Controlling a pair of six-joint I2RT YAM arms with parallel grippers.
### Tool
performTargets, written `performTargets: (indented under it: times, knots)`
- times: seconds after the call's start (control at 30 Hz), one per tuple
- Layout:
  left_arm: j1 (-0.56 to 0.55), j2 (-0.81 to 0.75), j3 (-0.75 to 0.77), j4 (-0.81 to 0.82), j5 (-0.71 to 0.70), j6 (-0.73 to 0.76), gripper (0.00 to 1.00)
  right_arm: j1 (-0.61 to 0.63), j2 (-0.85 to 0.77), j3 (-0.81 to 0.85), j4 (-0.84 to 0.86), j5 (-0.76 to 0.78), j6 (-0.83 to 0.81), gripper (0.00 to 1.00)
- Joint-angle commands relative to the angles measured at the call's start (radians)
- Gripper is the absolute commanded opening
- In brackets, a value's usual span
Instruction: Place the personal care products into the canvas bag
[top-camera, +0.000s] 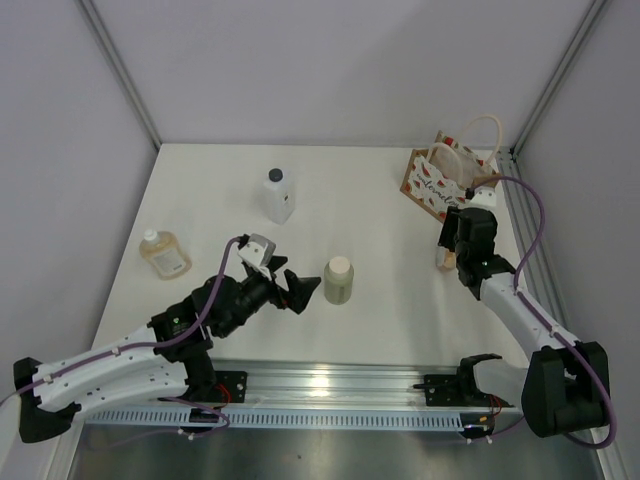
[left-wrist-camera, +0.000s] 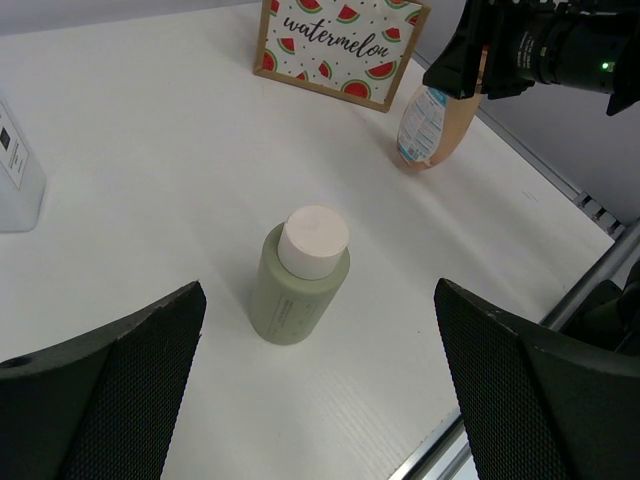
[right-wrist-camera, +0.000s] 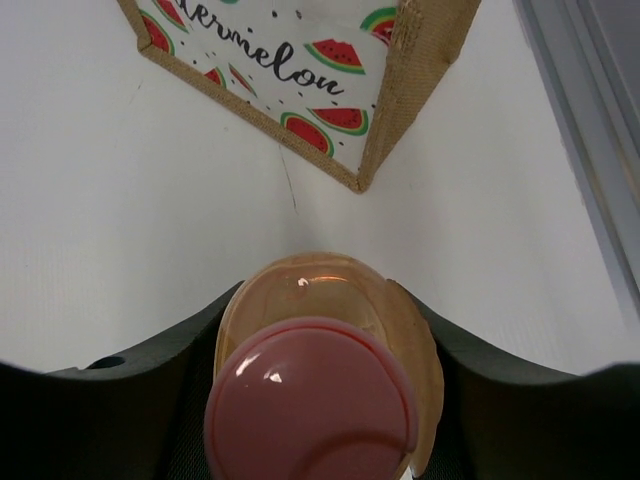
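Right gripper (right-wrist-camera: 325, 345) clasps orange bottle (left-wrist-camera: 437, 125), seemingly tilted.

— Bright, even light from overhead. The white counter (top-camera: 380, 220) shows only a faint, soft shadow beside the beige bottle (top-camera: 338, 279).
— Any glare?
— A hot streak on the metal rail (top-camera: 330, 385), and small highlights on the orange bottle's (right-wrist-camera: 330, 295) pink cap (right-wrist-camera: 310, 400).
— Focus?
— That cap is soft, too near the lens. The bag (right-wrist-camera: 300, 100) behind it is sharp.
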Motion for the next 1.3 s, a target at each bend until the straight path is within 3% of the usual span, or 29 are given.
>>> performTargets:
  times: [0.0, 0.43, 0.73, 0.77, 0.8, 0.9, 0.93, 1.0, 1.27]
  knots:
    - [0.004, 0.010, 0.043, 0.010, 0.005, 0.015, 0.99, 0.002, -0.032, 0.110, 0.074, 0.047, -0.040, 0.00]
    - [0.004, -0.001, 0.039, 0.010, 0.005, 0.012, 0.99, 0.037, 0.012, 0.023, 0.235, -0.312, -0.060, 0.00]
    - [0.005, 0.001, 0.039, 0.010, 0.005, 0.015, 0.99, 0.125, 0.066, -0.012, 0.319, -0.298, -0.094, 0.00]
    - [0.004, 0.001, 0.037, 0.013, 0.001, 0.015, 1.00, 0.134, 0.063, -0.035, 0.331, -0.294, -0.089, 0.03]
    - [0.005, 0.001, 0.039, 0.012, 0.001, 0.015, 0.99, 0.134, 0.060, -0.048, 0.348, -0.282, -0.083, 0.18]
    - [0.004, 0.011, 0.042, 0.012, 0.004, 0.017, 0.99, 0.136, 0.058, -0.084, 0.406, -0.283, -0.063, 0.43]
    - [0.005, 0.011, 0.042, 0.012, 0.004, 0.017, 0.99, 0.134, 0.061, -0.086, 0.410, -0.289, -0.063, 0.47]
    - [0.004, 0.011, 0.043, 0.010, 0.004, 0.017, 0.99, 0.134, 0.067, -0.094, 0.422, -0.303, -0.052, 0.80]
    - [0.004, 0.013, 0.043, 0.012, 0.001, 0.017, 0.99, 0.130, 0.072, -0.154, 0.520, -0.304, -0.021, 0.81]
